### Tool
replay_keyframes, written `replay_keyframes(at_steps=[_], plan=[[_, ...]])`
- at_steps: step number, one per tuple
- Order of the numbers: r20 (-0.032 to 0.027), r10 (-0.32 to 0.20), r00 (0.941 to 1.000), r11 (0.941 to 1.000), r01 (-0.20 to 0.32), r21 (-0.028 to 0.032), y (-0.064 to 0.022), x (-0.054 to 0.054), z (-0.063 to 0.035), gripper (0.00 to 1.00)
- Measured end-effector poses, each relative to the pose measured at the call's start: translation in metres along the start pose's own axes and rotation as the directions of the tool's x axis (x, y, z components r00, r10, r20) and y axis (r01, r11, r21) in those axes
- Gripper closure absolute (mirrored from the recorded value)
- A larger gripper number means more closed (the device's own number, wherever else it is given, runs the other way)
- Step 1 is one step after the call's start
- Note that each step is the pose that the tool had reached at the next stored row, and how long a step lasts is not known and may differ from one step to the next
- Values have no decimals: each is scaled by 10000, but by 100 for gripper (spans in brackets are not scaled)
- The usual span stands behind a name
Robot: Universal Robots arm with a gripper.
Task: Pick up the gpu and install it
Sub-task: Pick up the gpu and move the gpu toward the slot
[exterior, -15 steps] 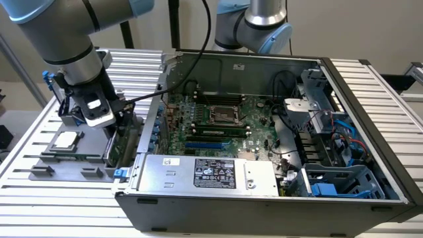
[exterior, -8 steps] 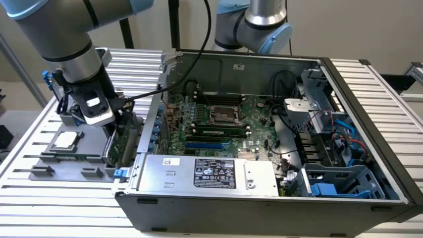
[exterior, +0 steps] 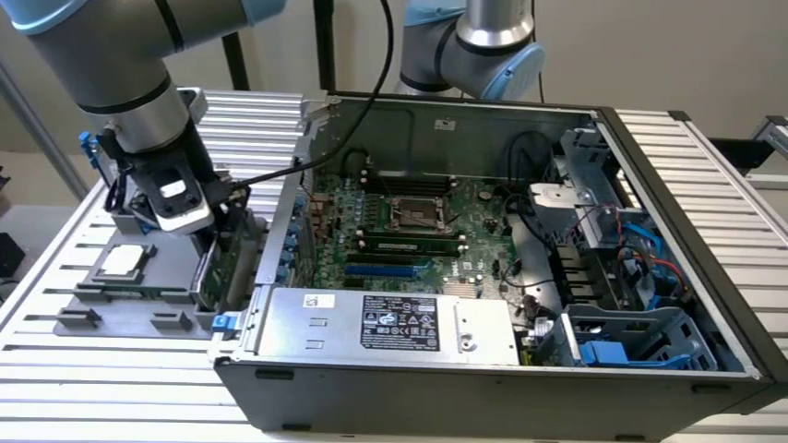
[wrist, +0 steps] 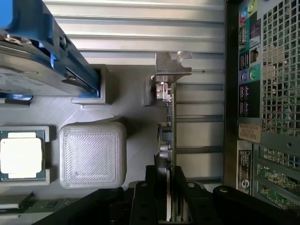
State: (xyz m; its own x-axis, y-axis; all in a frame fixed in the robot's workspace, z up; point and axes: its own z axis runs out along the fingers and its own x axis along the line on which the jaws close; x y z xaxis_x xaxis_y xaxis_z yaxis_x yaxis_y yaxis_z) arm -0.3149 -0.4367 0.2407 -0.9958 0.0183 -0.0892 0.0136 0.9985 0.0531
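The gpu stands on edge over the grey holder tray, just outside the open computer case on the exterior view's left. Its green board faces the camera there. In the wrist view the gpu appears edge-on, its silver end bracket at the far end beside a slot in the holder. My gripper comes down from above, and its black fingers sit on both faces of the card, so the gripper is shut on it. I cannot tell whether the card still rests in the holder.
A square silver processor chip lies in the holder beside a ribbed grey block. A hard drive in a blue frame lies further along. The case's rear port panel is close beside the card. Inside the case are the motherboard and power supply.
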Motion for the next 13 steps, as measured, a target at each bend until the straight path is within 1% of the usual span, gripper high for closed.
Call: replay_keyframes(at_steps=[6,13], plan=[[3,0,10000,10000,0,-3,3,-5,-55,100],[3,0,10000,10000,0,-2,10,-17,-183,100]])
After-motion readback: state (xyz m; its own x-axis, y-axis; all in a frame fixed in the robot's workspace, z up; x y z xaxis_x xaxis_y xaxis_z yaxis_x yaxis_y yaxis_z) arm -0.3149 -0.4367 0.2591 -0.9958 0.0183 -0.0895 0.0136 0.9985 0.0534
